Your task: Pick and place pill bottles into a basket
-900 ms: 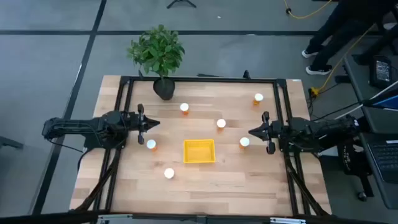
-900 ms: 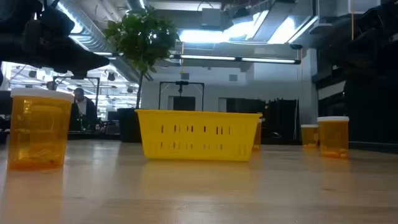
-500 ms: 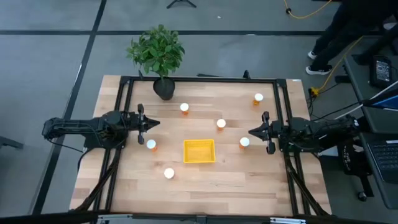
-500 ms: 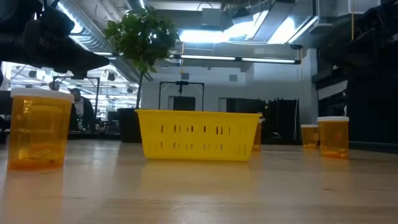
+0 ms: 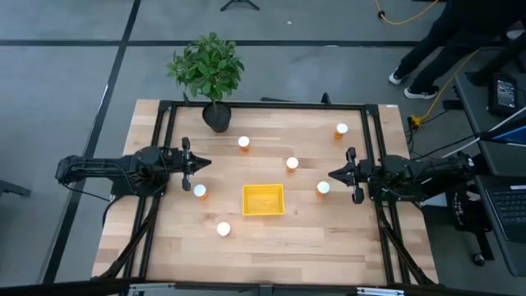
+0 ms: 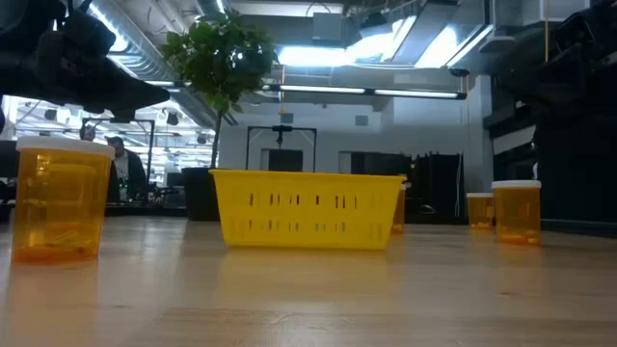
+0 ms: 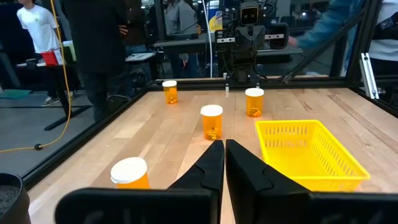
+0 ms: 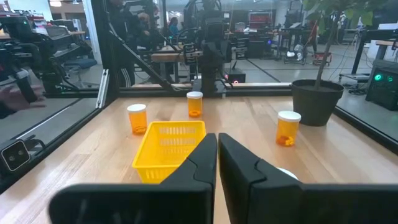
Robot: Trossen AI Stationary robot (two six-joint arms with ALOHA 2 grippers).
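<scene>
Six pill bottles with orange bodies and white caps stand upright on the wooden table: one at the far left (image 5: 243,143), one at the far right (image 5: 341,130), one in the middle (image 5: 292,164), one at the right (image 5: 323,188), one at the left (image 5: 199,191) and one near the front (image 5: 223,229). The yellow basket (image 5: 263,200) stands on the table's middle and holds nothing. My left gripper (image 5: 209,163) is shut and hovers at the left, pointing toward the table's right edge. My right gripper (image 5: 330,174) is shut and hovers at the right, beside the right bottle.
A dark pot with a green plant (image 5: 217,117) stands at the table's far left. A black frame (image 5: 263,104) runs around the table. A person's legs (image 5: 423,62) show on the floor beyond the far right corner. Bare wood lies along the near edge.
</scene>
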